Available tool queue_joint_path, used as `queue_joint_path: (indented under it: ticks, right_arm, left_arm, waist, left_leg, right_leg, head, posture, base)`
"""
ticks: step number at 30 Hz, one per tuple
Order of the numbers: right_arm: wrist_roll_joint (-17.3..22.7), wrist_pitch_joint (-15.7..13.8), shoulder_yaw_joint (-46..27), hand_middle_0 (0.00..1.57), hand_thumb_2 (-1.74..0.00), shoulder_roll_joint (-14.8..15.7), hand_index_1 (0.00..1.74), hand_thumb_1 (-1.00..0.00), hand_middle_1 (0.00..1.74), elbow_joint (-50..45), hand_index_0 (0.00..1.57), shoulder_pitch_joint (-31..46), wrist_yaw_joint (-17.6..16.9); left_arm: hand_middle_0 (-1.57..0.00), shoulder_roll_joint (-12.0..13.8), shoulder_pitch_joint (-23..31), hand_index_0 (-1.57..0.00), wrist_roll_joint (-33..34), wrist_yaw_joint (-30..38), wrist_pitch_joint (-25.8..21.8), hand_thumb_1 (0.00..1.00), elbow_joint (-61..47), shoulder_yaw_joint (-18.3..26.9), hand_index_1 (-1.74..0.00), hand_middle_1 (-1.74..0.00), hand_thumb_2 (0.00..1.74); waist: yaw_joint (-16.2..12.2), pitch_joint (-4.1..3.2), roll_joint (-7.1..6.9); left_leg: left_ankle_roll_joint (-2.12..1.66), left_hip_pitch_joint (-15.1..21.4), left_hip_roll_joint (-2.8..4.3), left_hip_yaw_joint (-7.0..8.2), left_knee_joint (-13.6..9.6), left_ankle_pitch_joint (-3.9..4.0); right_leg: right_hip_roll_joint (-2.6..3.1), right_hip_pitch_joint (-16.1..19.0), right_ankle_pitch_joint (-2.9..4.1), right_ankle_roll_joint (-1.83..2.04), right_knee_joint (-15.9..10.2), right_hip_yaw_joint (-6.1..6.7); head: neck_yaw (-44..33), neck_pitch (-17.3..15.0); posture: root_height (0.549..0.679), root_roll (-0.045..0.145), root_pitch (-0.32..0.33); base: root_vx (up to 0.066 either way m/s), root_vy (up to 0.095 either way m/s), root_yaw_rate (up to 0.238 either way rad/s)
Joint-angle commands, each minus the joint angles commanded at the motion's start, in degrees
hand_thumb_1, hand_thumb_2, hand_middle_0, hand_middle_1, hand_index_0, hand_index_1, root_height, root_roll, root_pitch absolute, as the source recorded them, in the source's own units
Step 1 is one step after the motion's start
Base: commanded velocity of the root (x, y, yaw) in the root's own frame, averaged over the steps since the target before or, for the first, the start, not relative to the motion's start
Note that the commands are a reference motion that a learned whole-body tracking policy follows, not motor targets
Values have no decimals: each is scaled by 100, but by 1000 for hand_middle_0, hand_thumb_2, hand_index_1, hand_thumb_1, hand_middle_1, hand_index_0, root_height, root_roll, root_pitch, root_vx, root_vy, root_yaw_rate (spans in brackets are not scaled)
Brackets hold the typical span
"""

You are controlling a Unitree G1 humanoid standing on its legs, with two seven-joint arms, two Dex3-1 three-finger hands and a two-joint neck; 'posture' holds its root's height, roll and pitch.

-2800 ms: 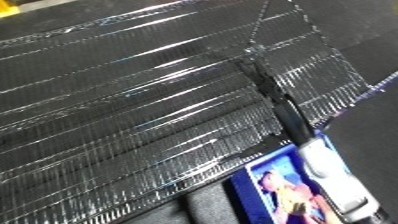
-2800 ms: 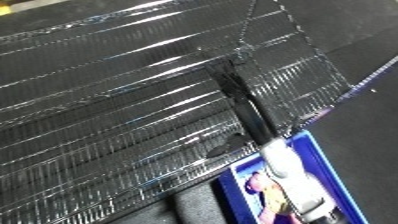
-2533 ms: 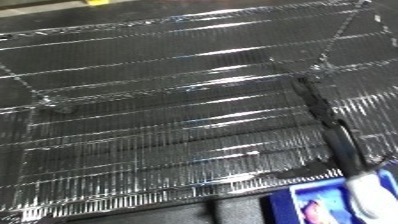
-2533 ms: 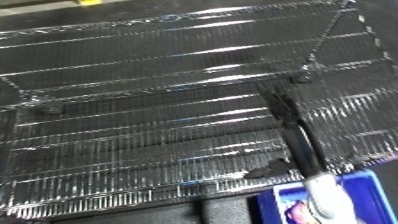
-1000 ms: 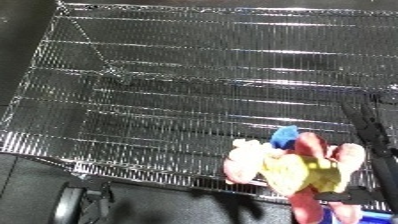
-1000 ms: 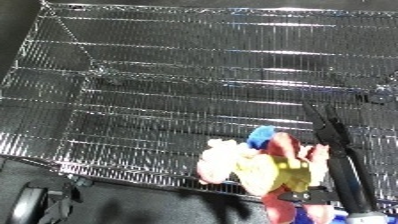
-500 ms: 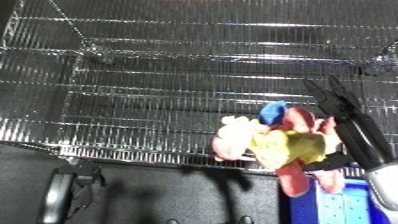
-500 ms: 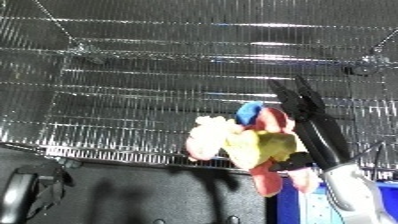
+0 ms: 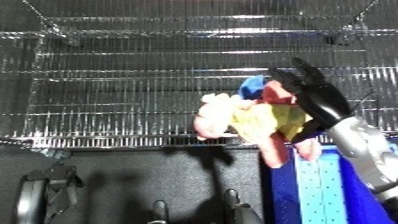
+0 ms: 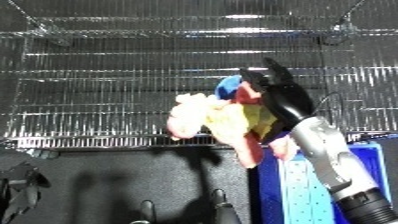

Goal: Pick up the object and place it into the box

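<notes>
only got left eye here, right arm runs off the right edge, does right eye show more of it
Observer: Yes. The right eye view shows the forearm further down, to a black section at the lower right corner.
Operator: any bin on the far side of the arm
Observer: Yes. A blue strip of the bin shows to the right of the forearm there.
</notes>
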Motion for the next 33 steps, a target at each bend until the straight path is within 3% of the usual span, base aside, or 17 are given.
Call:
queue_joint_path:
  ticks: [13, 31, 33]
  right_arm:
    - [122, 36, 315, 0, 0, 394, 0, 0, 0, 1005, 0, -195, 45]
    - [208, 24, 396, 1413, -1566, 604, 1566, -900, 1566, 1067, 1413, -248, 24]
    - [215, 34, 371, 1413, -1566, 608, 1566, -900, 1566, 1051, 1413, -238, 9]
  left_arm:
    - [-1570, -24, -30, -1570, -79, 2, -62, 1000, 3, -62, -1740, -1740, 1740]
    - [-1570, -89, 20, -1570, -70, 11, -101, 1000, -8, -7, -1740, -1740, 1740]
    - [-1570, -94, 38, -1570, -83, 3, -99, 1000, -9, 3, -1740, -1740, 1740]
  waist:
    - [32, 51, 104]
    - [25, 41, 128]
    - [18, 40, 124]
  left_leg:
    - [2, -65, -27, -13, 13, 10]
    - [7, -116, -27, -5, 7, 10]
    - [8, -117, -25, -2, 4, 12]
  right_leg:
    - [1, -56, 32, 4, -13, 4]
    - [1, -81, 41, 8, -41, -15]
    - [1, -80, 44, 9, -46, -15]
  head:
    - [283, 207]
    - [354, 295]
    - [384, 306]
  posture:
    - [642, 54, -70]
    - [642, 52, -63]
    - [642, 53, -64]
  base:
    - [2, -1, 1]
    - [1, 0, -2]
    - [-5, 3, -9]
